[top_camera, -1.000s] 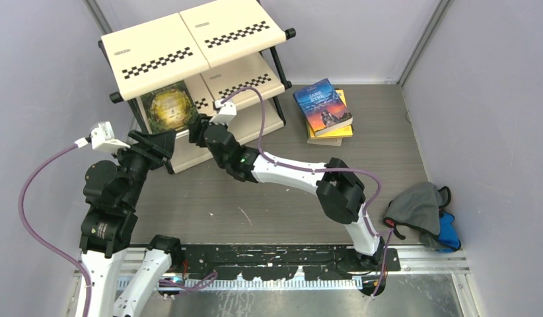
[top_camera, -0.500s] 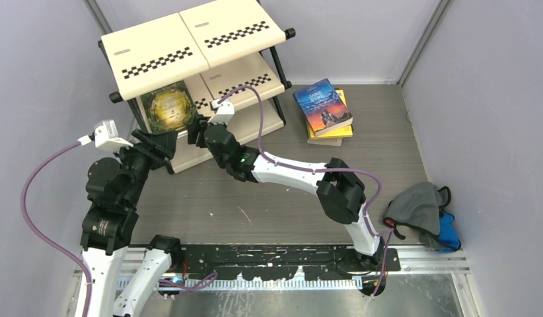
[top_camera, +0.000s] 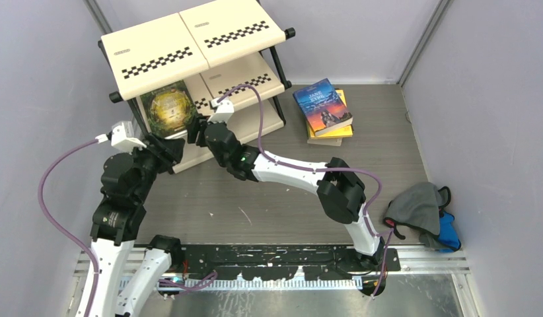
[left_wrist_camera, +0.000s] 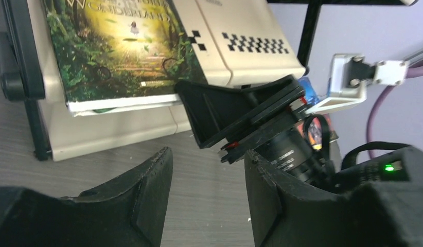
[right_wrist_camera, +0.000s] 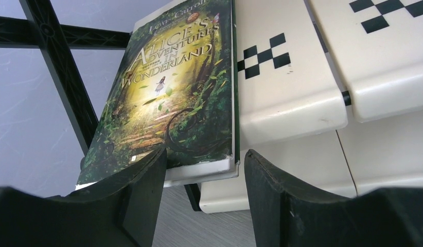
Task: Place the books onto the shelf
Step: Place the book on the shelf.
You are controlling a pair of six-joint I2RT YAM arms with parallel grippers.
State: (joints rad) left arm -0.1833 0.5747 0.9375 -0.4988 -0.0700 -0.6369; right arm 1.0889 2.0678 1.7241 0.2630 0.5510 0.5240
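White shells and bulky black joint housings make up the left arm [top_camera: 117, 218], at 8 o'clock in the overhead view, and the right arm [top_camera: 302, 173], near centre; a purple cable [top_camera: 42, 198] loops to each white wrist-camera bracket [top_camera: 127, 137]. A green light [top_camera: 242, 158] glows on the right arm; the fingers [right_wrist_camera: 137, 195] are matte black wedges.

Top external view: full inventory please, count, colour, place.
shelf: one, cream with black-and-white checks, black frame, far left
green-and-gold book: one, flat on the middle tier, left side
blue book: one, atop a stack right of the shelf
orange book: one, under the blue book
cloth bundle: one, grey and blue, table's right edge
table: one, grey wood grain
left hand: one, black, open, before the green-and-gold book
right hand: one, black, open, at that book's near edge
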